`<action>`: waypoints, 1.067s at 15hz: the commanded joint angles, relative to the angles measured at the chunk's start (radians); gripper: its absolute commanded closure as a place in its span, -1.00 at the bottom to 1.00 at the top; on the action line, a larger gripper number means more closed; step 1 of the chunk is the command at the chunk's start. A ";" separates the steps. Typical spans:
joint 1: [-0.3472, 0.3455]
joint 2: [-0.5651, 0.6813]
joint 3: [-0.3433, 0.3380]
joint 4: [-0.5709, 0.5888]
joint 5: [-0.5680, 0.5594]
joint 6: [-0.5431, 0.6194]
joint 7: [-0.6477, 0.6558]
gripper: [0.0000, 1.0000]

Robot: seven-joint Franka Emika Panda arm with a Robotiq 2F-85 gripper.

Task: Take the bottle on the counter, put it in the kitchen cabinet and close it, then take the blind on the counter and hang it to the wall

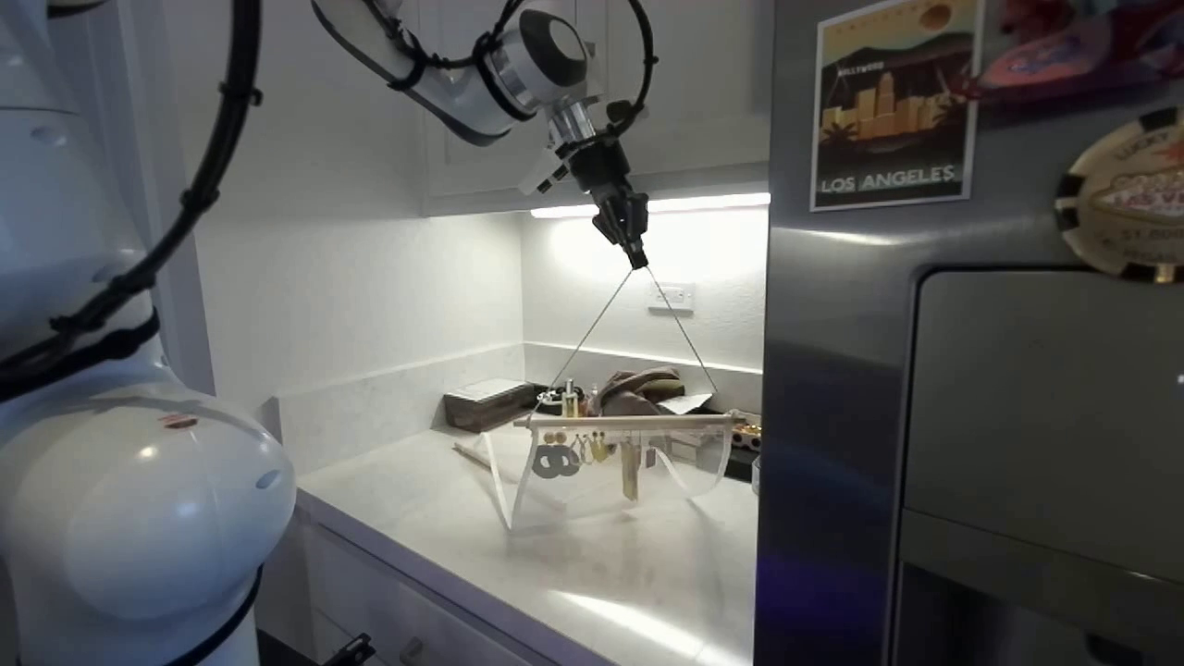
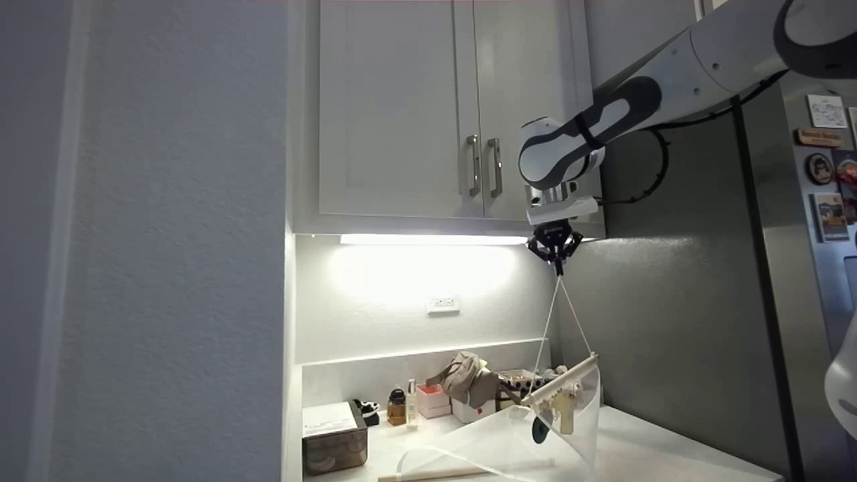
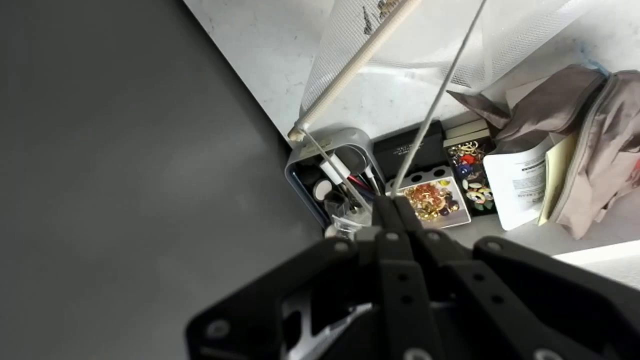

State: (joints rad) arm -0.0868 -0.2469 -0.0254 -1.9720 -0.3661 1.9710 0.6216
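Note:
My gripper [image 1: 639, 265] is shut on the cord of the blind [image 1: 629, 422], which hangs below it in a triangle of two strands. In an exterior view the blind's top rod [image 2: 562, 380] tilts above the counter [image 2: 676, 455]; its sheer mesh carries earrings, and the lower part rests on the counter. In the wrist view both strands meet at the fingertips [image 3: 385, 210]. The kitchen cabinet [image 2: 402, 120] has both doors closed. Behind the blind is the wall [image 2: 375, 321] with its outlet plate. An amber bottle [image 2: 396, 408] with a dark cap stands at the counter's back.
A grey fridge side [image 3: 150, 150] is close beside the gripper. Along the back of the counter are a dark box [image 2: 335, 442], a slim clear bottle [image 2: 412, 405], a brown pouch [image 2: 472, 385], a jewellery tray [image 3: 432, 200] and a grey bin [image 3: 330, 145]. The light strip [image 2: 428, 239] runs under the cabinet.

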 commanded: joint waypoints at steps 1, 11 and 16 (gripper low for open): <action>-0.012 0.053 -0.007 0.120 0.034 -0.059 -0.137 0.99; -0.014 0.137 -0.046 0.334 0.050 -0.227 -0.454 0.99; -0.020 0.159 -0.068 0.436 0.043 -0.279 -0.545 0.99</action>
State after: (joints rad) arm -0.0992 -0.1199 -0.0859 -1.6311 -0.3359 1.7455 0.1377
